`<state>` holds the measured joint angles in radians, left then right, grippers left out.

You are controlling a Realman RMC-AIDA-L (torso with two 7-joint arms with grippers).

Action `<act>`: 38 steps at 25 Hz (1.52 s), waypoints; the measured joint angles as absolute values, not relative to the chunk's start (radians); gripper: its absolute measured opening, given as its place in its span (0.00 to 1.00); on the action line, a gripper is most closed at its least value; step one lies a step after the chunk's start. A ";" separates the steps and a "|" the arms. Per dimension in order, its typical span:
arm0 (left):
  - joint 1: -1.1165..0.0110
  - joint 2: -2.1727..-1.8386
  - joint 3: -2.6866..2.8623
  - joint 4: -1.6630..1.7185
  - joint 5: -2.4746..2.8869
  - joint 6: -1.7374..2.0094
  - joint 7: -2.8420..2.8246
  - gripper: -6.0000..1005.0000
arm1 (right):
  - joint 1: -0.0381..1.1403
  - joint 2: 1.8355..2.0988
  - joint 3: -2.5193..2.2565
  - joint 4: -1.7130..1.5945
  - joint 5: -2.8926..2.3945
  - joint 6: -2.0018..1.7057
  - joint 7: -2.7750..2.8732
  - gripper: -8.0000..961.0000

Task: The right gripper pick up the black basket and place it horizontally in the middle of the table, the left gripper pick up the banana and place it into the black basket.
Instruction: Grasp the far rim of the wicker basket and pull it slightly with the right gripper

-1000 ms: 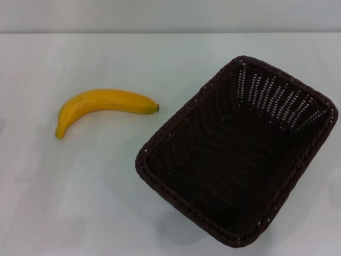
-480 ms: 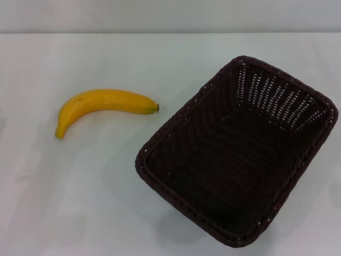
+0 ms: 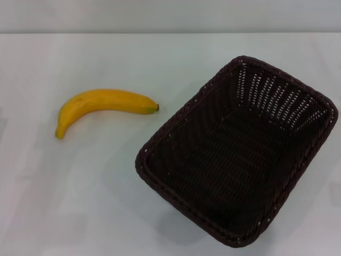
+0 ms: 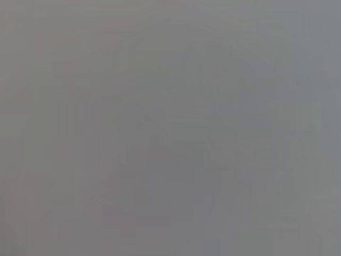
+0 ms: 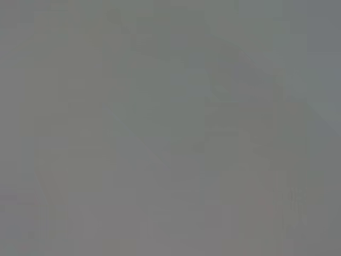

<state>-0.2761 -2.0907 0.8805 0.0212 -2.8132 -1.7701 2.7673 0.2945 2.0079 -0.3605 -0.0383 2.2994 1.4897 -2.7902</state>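
The black basket (image 3: 237, 152) sits on the white table (image 3: 80, 202) at the right, empty and turned at a slant, one corner toward the front. The yellow banana (image 3: 104, 104) lies on the table to the left of the basket, apart from it, its dark tip pointing at the basket. Neither gripper shows in the head view. Both wrist views show only a plain grey surface with no fingers and no objects.
The table's far edge (image 3: 170, 33) runs along the top of the head view, with a grey wall behind it. Bare tabletop lies in front of the banana and between the banana and the basket.
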 joint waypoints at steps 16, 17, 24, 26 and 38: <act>-0.276 -2.091 0.882 0.021 -2.812 -1.769 2.767 0.88 | 0.295 2.006 -0.360 -0.040 2.299 1.485 -2.790 0.90; -0.276 -2.091 0.882 0.021 -2.811 -1.769 2.767 0.88 | 0.295 2.005 -0.360 -0.040 2.299 1.484 -2.790 0.90; -0.285 -2.091 0.881 0.001 -2.809 -1.769 2.767 0.88 | 0.293 2.005 -0.360 -0.041 2.299 1.483 -2.790 0.90; -0.287 -2.091 0.881 -0.002 -2.809 -1.768 2.768 0.88 | 0.293 2.005 -0.360 -0.041 2.299 1.483 -2.790 0.90; -0.288 -2.091 0.880 -0.003 -2.807 -1.769 2.769 0.88 | 0.295 2.005 -0.360 -0.041 2.299 1.470 -2.790 0.90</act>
<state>-0.2884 -2.0907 0.8804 -0.0031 -2.8072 -1.7686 2.7686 0.2952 2.0048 -0.3605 -0.0414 2.2994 1.4703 -2.7903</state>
